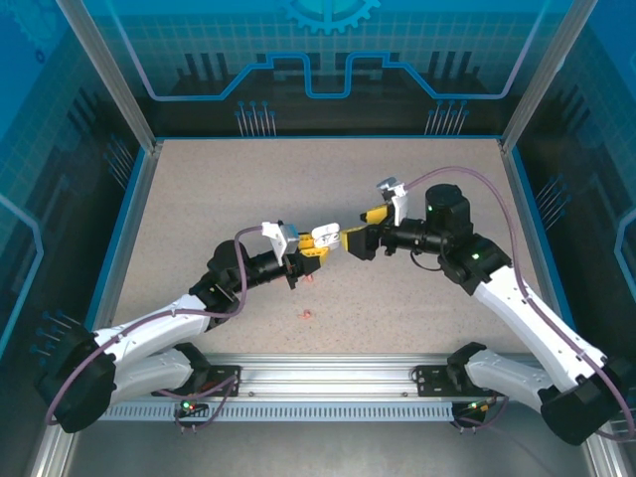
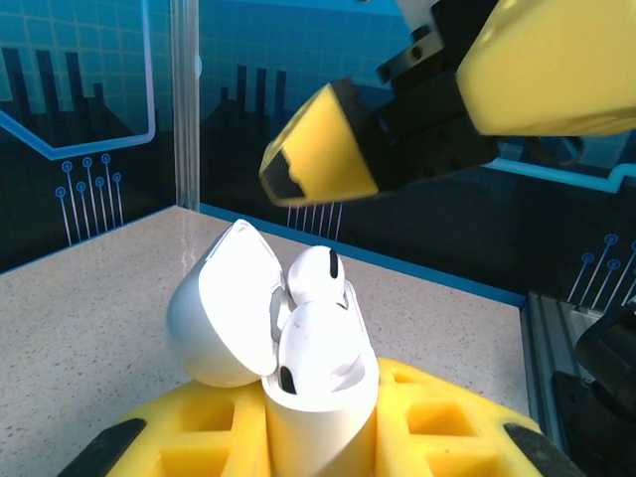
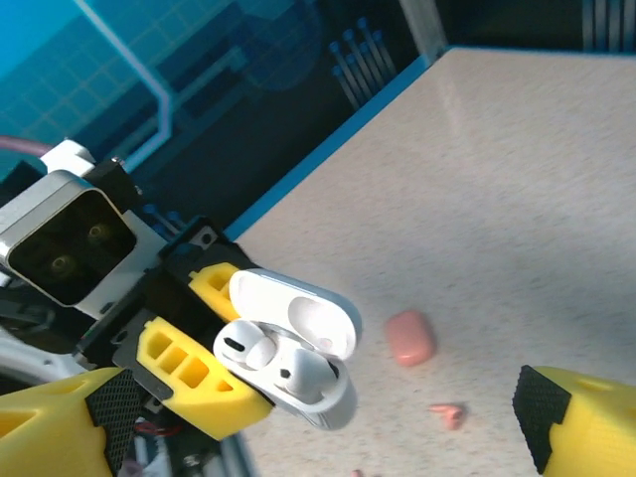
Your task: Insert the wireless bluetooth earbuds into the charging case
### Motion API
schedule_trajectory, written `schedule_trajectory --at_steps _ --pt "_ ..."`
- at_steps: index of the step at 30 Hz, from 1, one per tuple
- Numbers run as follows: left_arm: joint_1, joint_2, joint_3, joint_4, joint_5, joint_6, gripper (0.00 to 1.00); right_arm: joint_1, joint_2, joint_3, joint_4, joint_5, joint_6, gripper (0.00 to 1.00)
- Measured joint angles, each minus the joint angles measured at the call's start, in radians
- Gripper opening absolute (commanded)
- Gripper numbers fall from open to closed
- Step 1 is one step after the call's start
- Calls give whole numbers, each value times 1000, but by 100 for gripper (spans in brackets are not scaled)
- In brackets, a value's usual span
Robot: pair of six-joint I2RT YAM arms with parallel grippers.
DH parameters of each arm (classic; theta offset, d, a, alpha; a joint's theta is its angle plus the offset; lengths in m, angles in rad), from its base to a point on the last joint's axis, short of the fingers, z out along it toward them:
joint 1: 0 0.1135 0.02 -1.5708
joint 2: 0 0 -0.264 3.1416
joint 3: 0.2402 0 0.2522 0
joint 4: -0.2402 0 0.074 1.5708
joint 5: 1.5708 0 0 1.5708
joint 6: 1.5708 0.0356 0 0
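My left gripper (image 2: 323, 442) is shut on the white charging case (image 2: 318, 407), which it holds upright above the table with the lid (image 2: 224, 308) swung open. Two white earbuds (image 2: 316, 273) (image 2: 320, 343) sit in the case, their heads standing above the rim. In the right wrist view the same case (image 3: 328, 393) and earbuds (image 3: 243, 348) show between the left gripper's yellow fingers (image 3: 189, 383). My right gripper (image 3: 320, 422) is open, its fingers wide apart and just clear of the case. From above, the right gripper (image 1: 353, 241) faces the case (image 1: 326, 237) and the left gripper (image 1: 310, 248).
A pink case (image 3: 409, 338) lies shut on the speckled table (image 3: 517, 179), with a pinkish-red earbud (image 3: 449, 412) loose beside it. From above, the pink case (image 1: 311, 280) and a red earbud (image 1: 305, 315) lie below the grippers. Blue walls ring the table.
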Motion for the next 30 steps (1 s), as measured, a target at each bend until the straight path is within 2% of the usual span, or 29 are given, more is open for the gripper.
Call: schedule_trajectory --at_steps 11,16,23,30 --pt "0 0 0 11 9 -7 0 17 134 36 63 -167 108 98" --pt "0 0 0 11 9 -6 0 32 150 68 70 -233 115 88" --pt "0 -5 0 34 15 -6 0 32 158 109 42 -273 98 80" --pt "0 -5 0 29 14 -6 0 50 121 141 -28 -285 43 82"
